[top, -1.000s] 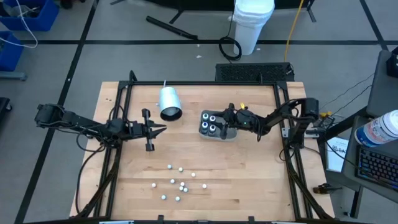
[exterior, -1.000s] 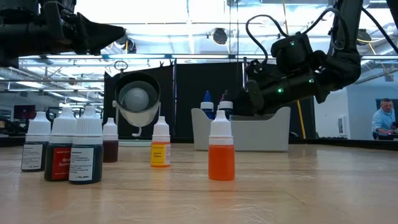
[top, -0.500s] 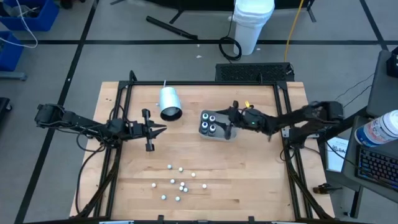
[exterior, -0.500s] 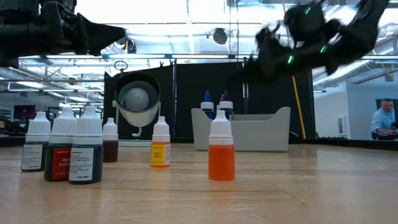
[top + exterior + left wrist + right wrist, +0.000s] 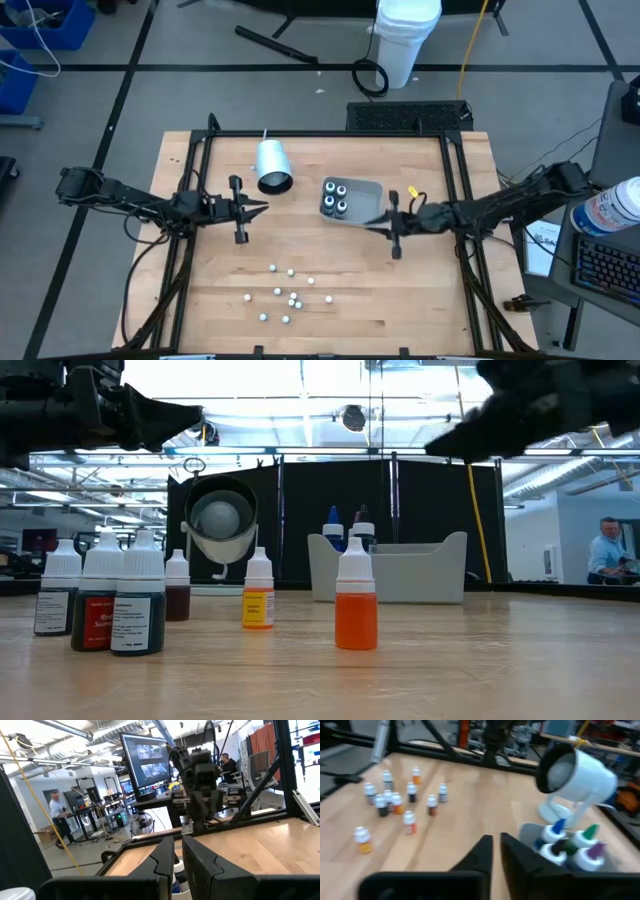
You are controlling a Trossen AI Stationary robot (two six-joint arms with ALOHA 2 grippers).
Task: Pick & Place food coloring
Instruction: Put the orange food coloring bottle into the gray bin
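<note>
Several food coloring bottles [image 5: 335,197] stand upright in the clear grey tray [image 5: 366,190] at mid-table; in the right wrist view they [image 5: 570,847] show blue, green and purple tips. Several more bottles [image 5: 285,295] stand loose on the wood near the front edge, among them an orange one [image 5: 356,610] and a yellow one [image 5: 258,592]. My right gripper [image 5: 370,223] hovers just near-right of the tray, its fingers [image 5: 485,851] shut on nothing. My left gripper [image 5: 262,207] waits shut, left of the tray, holding nothing.
A white cylinder drum sits tilted on a stand at the far left of the tray, its mouth facing the near edge. Black frame rails [image 5: 455,170] run along the table's left, right and far sides. Bare wood lies between the tray and the loose bottles.
My right gripper has drawn back from above the tray toward the table's near and right edges, and its arm has swung out to the right. The bottles in the tray stand as before.
</note>
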